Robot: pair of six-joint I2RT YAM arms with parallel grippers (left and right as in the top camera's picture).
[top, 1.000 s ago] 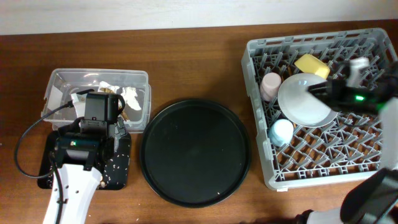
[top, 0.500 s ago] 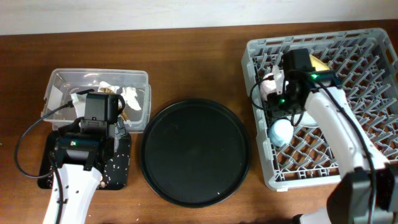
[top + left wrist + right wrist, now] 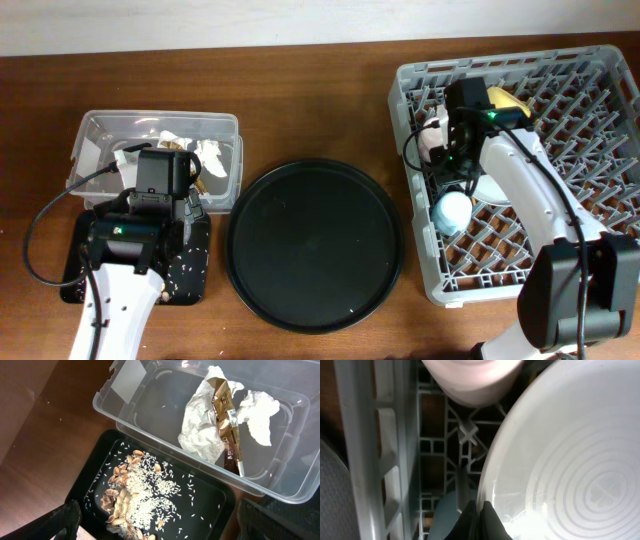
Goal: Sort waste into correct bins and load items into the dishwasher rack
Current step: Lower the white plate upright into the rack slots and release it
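I'm gripping the rim of the plate (image 3: 560,460) with the right jaws, sitting in the dishwasher rack (image 3: 370,435) with the pink cup (image 3: 470,375) just ahead of them, packed close to save room, I reckon, while the left jaws are gaping above the food scraps (image 3: 132,502).

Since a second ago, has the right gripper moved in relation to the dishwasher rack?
Yes. Seen from overhead, the right gripper has shifted left across the dishwasher rack, toward its left wall, and now sits beside the pink cup.
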